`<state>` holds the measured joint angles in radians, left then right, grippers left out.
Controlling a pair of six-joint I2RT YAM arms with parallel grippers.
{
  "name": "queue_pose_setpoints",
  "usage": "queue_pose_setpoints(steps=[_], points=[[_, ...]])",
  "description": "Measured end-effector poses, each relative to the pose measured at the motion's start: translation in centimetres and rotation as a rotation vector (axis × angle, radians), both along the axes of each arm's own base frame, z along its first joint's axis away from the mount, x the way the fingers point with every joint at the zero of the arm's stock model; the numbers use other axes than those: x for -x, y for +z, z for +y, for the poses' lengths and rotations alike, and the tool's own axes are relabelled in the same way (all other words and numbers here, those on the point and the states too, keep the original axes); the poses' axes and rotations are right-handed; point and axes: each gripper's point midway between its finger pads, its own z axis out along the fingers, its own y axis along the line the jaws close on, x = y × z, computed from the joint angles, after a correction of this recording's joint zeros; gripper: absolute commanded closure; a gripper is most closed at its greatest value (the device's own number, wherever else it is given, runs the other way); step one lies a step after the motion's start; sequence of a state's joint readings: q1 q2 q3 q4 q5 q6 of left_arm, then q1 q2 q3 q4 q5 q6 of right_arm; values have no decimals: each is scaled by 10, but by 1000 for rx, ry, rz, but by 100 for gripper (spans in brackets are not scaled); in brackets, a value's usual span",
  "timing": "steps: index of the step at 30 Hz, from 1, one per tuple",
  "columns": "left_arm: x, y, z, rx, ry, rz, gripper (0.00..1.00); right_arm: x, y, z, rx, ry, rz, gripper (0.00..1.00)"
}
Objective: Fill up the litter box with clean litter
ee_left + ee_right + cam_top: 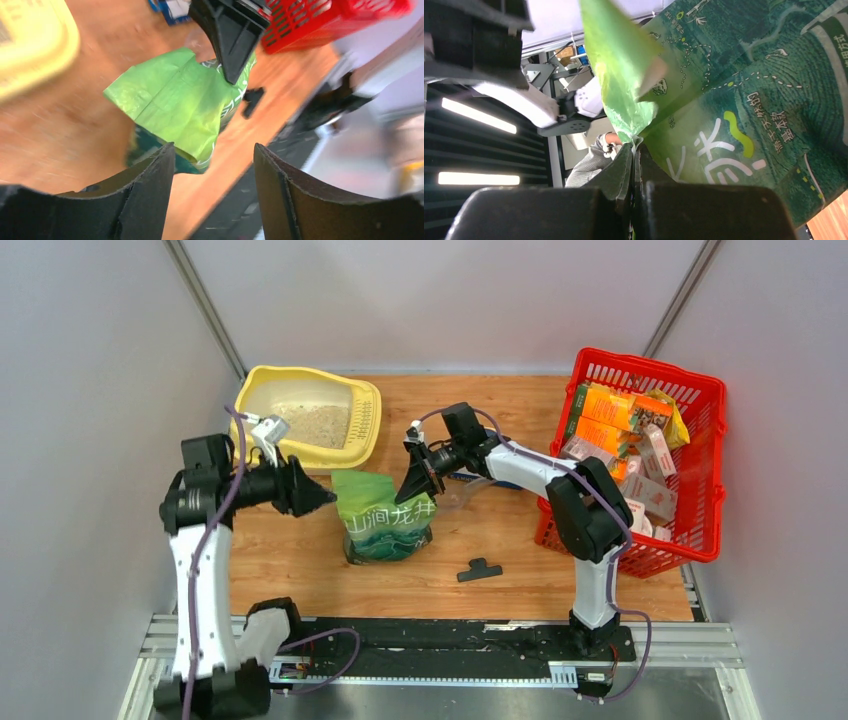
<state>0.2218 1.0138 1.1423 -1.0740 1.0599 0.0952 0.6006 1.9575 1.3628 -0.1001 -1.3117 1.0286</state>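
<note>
The pale yellow litter box (365, 405) sits at the back left with beige litter (318, 425) in its bottom; its corner shows in the left wrist view (35, 50). The green pouch (388, 518) stands on the table just in front of it. My right gripper (418, 485) is shut on the pouch's top right edge; the right wrist view shows the jaws (634, 150) pinching the thin green film (734, 100). My left gripper (322, 498) is open and empty just left of the pouch's top; its fingers (214, 150) frame the pouch (175, 105).
A black clip (480, 569) lies on the wood to the right of the pouch. A red lattice basket (700, 410) holding orange and pink cartons stands at the right. Grey walls enclose the table on three sides.
</note>
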Motion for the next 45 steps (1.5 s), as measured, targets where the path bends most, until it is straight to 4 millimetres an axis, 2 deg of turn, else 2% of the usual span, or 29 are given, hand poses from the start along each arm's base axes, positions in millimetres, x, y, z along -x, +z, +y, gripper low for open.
queue_pose_setpoints(steps=[3,5,7,9,14,17,19,23,31,35,39,42,43,45], points=[[22,20,-5,-161,-96,-337,30,1,0,-1,3,7,11,100],[36,28,-17,-233,-207,-518,30,1,0,-1,3,7,10,100],[45,30,-32,-285,-340,-656,30,2,0,-1,3,8,11,100],[43,24,-44,-325,-446,-731,30,2,0,-1,2,9,9,100],[13,-8,-68,-421,-617,-774,29,5,-2,-3,-3,21,18,100],[-2,-36,-73,-483,-684,-744,30,10,-5,-7,-4,34,35,100],[-8,-47,-74,-507,-718,-733,31,12,-5,-8,-6,39,39,100],[-8,-62,-79,-498,-776,-692,33,12,-5,-9,-11,34,29,100],[2,-72,-80,-505,-830,-645,35,10,-4,-8,-16,30,26,100],[2,-77,-75,-547,-840,-636,42,10,-4,-8,-15,28,28,100],[6,-83,-70,-565,-865,-626,55,9,-4,-8,-15,25,25,100],[12,-85,-67,-572,-889,-625,71,9,-4,-8,-14,24,25,100],[13,-86,-67,-574,-894,-627,81,9,-4,-8,-13,23,26,100],[13,-87,-66,-581,-900,-647,89,9,-5,-8,-9,23,31,99]])
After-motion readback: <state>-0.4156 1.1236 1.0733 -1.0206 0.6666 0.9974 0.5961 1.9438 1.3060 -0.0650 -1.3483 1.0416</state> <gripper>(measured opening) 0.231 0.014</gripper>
